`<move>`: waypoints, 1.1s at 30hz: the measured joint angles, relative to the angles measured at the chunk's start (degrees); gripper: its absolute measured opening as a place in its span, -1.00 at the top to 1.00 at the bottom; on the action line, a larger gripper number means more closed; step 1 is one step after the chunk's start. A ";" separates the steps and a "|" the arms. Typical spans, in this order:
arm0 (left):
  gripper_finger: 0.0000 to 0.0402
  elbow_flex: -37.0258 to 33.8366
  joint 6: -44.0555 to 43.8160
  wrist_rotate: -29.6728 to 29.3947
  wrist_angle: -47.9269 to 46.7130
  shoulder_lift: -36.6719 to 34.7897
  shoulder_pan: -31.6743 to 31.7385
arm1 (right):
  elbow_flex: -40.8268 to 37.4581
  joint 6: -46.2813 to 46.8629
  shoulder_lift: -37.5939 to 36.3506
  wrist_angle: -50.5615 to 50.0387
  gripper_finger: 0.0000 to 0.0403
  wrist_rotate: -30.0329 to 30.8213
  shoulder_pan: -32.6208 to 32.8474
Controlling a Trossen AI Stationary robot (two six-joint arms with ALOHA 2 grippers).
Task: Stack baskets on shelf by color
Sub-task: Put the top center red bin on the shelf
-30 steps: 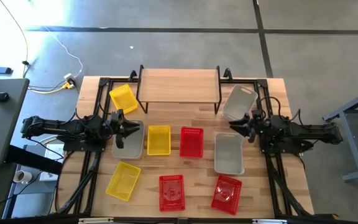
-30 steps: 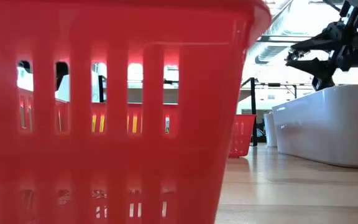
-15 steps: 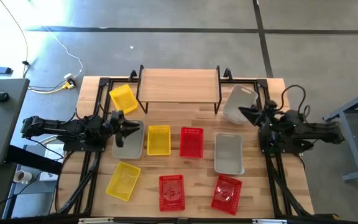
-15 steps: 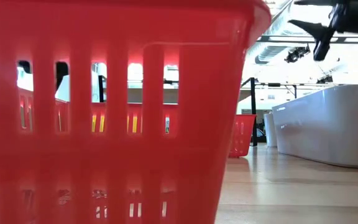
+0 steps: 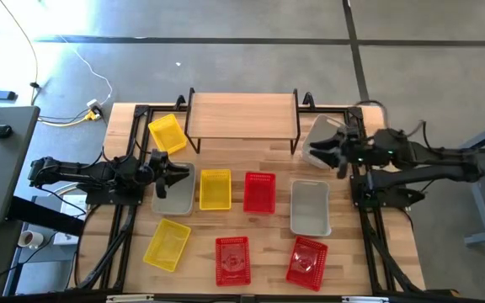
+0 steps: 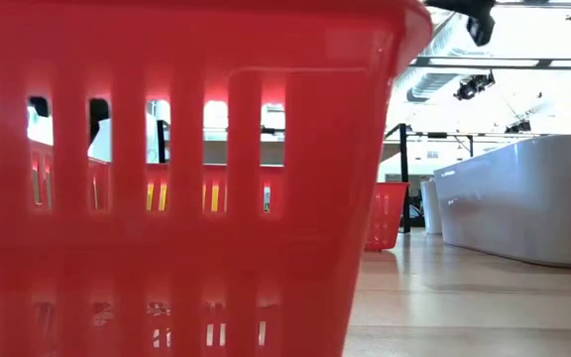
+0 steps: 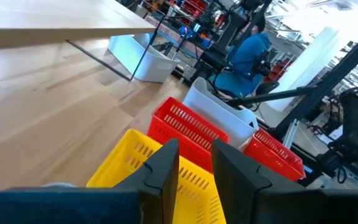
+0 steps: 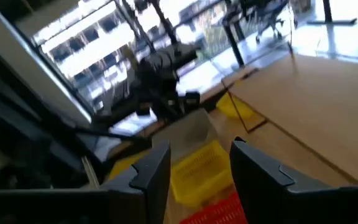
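Step in hand: approach to a first grey basket (image 5: 321,139), right of centre beside the empty shelf (image 5: 242,114). The right gripper (image 5: 325,150) hovers above it, jaws spread, holding nothing. Next: descend, clamp the rim. The left gripper (image 5: 178,175), jaws partly parted and empty, waits centre-left.

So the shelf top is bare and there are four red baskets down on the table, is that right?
Not quite. The shelf top is bare, but the high view shows three red baskets on the table: one in the middle row and two along the near edge. The others are yellow or pale grey.
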 joint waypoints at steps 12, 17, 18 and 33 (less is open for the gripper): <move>0.57 0.00 -6.87 3.62 -0.02 0.01 0.00 | 14.89 -16.63 24.38 -5.14 0.25 -14.63 1.38; 0.57 0.01 -6.94 3.41 -0.02 0.01 0.00 | 18.13 -20.94 31.65 -6.62 0.25 -14.63 4.04; 0.57 0.01 -6.94 3.41 -0.02 0.02 0.00 | 18.36 -21.07 32.92 -6.61 0.25 -14.63 4.55; 0.57 0.01 -6.76 3.22 -0.11 0.02 0.00 | 18.29 -19.58 51.27 -6.61 0.25 -14.65 9.82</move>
